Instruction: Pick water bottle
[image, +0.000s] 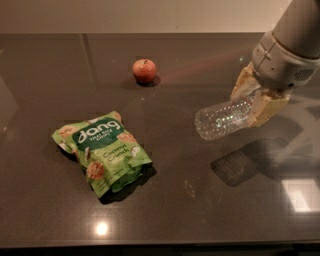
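The water bottle (223, 118) is a clear ribbed plastic bottle, held lying on its side in the air at the right, its base pointing left; its shadow falls on the table below. Its cap and label end are hidden between the fingers. My gripper (254, 99) reaches in from the upper right and is shut on the bottle's neck end, with cream-coloured fingers (266, 109) on either side of it.
A green snack bag (102, 151) lies flat at the left centre of the dark glossy table (175, 210). A small red apple (144, 70) sits at the back centre. The table's back edge meets a pale wall.
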